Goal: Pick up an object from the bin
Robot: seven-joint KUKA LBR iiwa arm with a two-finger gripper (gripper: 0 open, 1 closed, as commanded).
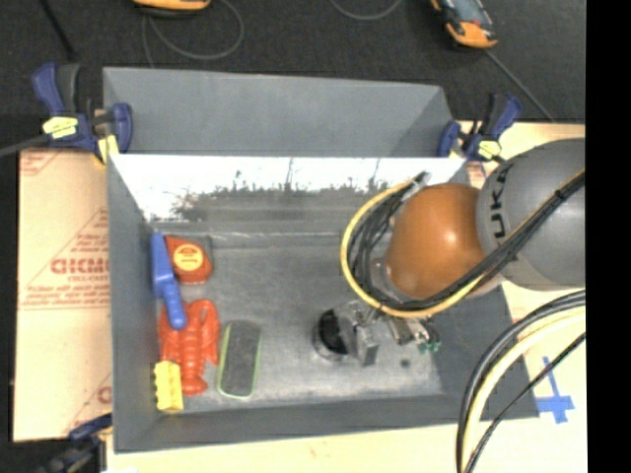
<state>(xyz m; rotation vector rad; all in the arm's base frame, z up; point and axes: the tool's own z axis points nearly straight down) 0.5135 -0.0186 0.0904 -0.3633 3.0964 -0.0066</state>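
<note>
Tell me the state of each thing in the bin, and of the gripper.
Red toy lobster: lying flat, loose.
Blue tool: lying flat, one end touching the lobster.
Orange tape measure: lying flat, loose.
Yellow block: lying loose, front left corner.
Green-edged pad: lying flat, loose.
Small black thing: beside the gripper, grasp unclear.
Gripper: low in the bin.

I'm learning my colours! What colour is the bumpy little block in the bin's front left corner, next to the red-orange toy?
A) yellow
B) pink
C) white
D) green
A: the little block is yellow. It lies at the lower end of the red-orange toy, on the left side of the bin.
</note>
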